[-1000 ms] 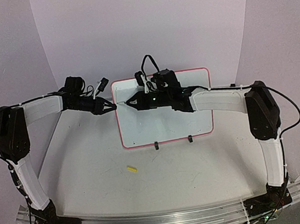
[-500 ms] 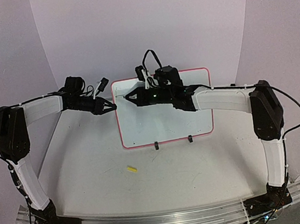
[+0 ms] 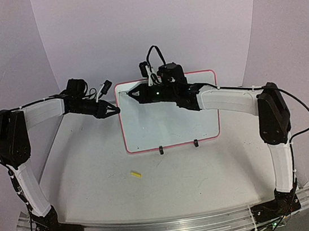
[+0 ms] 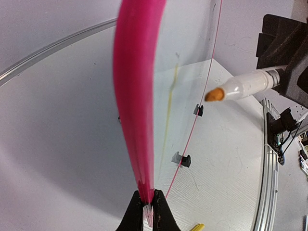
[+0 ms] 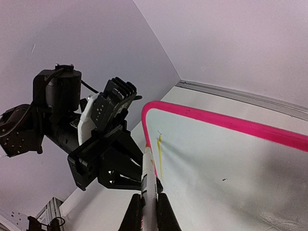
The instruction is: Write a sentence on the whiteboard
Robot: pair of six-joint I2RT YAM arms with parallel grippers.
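Obstacles: whiteboard (image 3: 172, 121) upright at far middle of table (image 3: 209, 182), its feet (image 3: 161, 150) jutting forward. Left gripper (image 3: 117, 110) clamped on its left edge. Right gripper (image 3: 132, 94) with marker (image 4: 245, 86) before its upper left corner. Yellow piece (image 3: 135, 175) left of centre.
Passage: tabletop from feet to near edge.

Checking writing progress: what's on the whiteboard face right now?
One short yellow stroke near the upper-left corner of the whiteboard; no other writing shows. From above, the right arm covers the top strip, so marks there are hidden.
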